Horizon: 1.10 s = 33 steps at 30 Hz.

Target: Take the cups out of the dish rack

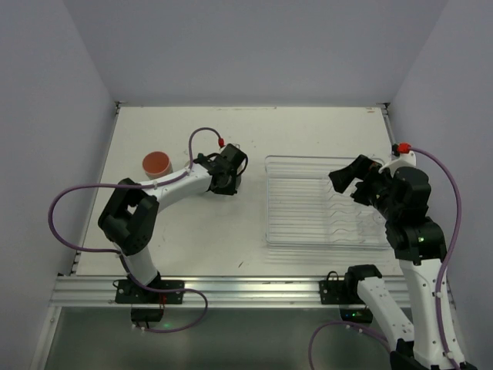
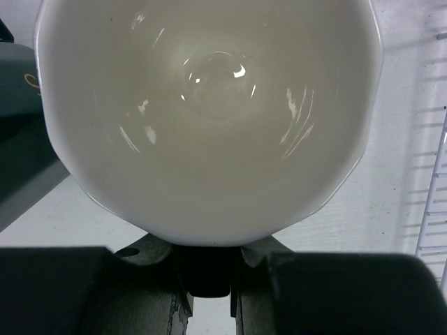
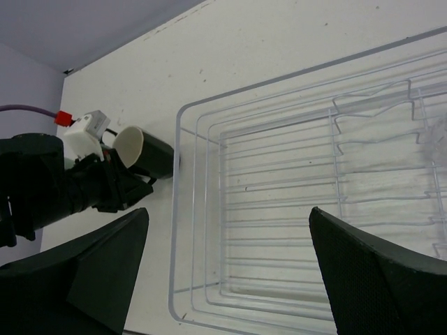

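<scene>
My left gripper (image 1: 229, 176) is shut on the handle of a black cup (image 1: 233, 168) with a white inside, left of the dish rack. In the left wrist view the cup's white inside (image 2: 209, 112) fills the frame above the left gripper (image 2: 209, 262). In the right wrist view the cup (image 3: 143, 152) stands upright, mouth up, near the rack's left wall. The see-through dish rack (image 1: 271, 202) holds no cup that I can see. An orange tumbler (image 1: 157, 163) stands upright on the table at the left. My right gripper (image 1: 348, 181) is open above the rack (image 3: 174, 209), its own view showing wide-spread jaws (image 3: 229, 213).
A dark teal shape (image 2: 17, 91) shows at the left edge of the left wrist view; I cannot tell what it is. The rack's thin wire dividers (image 3: 377, 132) rise on its right half. The walls close the table at the back and sides.
</scene>
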Each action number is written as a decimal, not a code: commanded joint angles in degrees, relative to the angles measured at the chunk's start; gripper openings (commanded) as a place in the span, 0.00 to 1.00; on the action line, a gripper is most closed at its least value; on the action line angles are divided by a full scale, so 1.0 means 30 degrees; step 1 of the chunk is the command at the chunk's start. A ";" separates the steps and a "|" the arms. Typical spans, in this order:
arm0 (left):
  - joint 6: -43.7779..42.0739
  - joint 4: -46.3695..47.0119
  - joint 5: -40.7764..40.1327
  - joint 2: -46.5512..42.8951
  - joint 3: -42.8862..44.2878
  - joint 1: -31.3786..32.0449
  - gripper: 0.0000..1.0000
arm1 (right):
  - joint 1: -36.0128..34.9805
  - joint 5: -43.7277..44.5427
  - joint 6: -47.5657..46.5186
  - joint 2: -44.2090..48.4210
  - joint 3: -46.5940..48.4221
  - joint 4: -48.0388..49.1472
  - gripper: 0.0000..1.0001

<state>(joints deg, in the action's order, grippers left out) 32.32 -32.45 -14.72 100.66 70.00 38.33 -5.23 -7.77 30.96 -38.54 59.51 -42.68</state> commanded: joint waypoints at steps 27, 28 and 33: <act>-0.0371 0.2056 0.0013 -0.2440 -0.1682 -0.0354 0.74 | 0.2820 1.0619 0.3039 -0.9853 0.3016 -0.5023 0.99; -0.0371 0.2027 0.0043 -0.2644 -0.1682 -0.0354 0.75 | 0.3177 1.0472 0.2923 -1.0205 0.2987 -0.4646 0.99; -0.0342 0.2026 0.0306 -0.3231 -0.1769 -0.0325 0.79 | 0.5344 0.8659 0.2220 -1.1757 0.2459 -0.2887 0.99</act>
<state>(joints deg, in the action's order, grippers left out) 31.81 -28.25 -14.22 93.84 64.88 37.56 8.08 20.32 37.95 -72.38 66.15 -55.13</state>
